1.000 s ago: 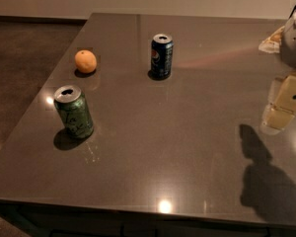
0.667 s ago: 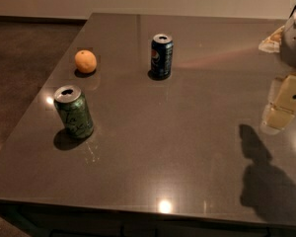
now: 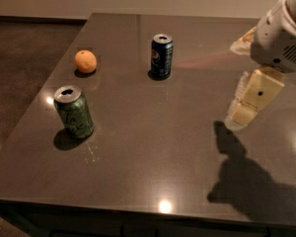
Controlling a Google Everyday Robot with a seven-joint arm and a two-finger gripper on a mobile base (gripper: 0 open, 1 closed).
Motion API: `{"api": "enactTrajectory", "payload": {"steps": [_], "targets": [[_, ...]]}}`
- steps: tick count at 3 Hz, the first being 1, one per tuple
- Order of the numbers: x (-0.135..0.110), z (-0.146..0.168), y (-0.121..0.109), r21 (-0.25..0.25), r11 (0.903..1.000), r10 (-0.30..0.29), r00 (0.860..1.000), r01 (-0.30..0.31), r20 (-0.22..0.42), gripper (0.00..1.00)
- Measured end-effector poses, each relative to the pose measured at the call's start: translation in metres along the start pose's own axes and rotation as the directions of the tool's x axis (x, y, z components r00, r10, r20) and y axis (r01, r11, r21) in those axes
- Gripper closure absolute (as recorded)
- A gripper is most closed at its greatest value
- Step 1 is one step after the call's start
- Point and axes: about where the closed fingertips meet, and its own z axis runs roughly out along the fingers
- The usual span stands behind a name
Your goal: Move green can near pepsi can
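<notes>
The green can [image 3: 74, 112] stands upright near the table's left front, with a silver top and dark scribbled lettering. The pepsi can [image 3: 161, 56], dark blue with a round logo, stands upright farther back near the middle. The two cans are well apart. My gripper [image 3: 246, 110] hangs from the white arm [image 3: 281, 38] at the right side of the table, pointing down above the surface. It is far to the right of both cans and holds nothing that I can see.
An orange [image 3: 85, 61] lies on the dark table [image 3: 153, 147] left of the pepsi can and behind the green can. The table's left edge runs close to the green can. The arm's shadow falls at the front right.
The arm and gripper have shifted a little to the left over the table. The cans and the orange have not moved.
</notes>
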Motion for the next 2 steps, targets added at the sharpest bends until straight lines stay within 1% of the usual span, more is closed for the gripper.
{"api": "enactTrajectory", "payload": {"steps": [1, 2], "targets": [[-0.036, 0.023, 0.012, -0.027, 0.9996, 0.010, 0.995, -0.007, 0.099, 0.00], [-0.072, 0.048, 0.025, -0.031, 0.9995, 0.002, 0.985, 0.004, 0.171, 0.00]]}}
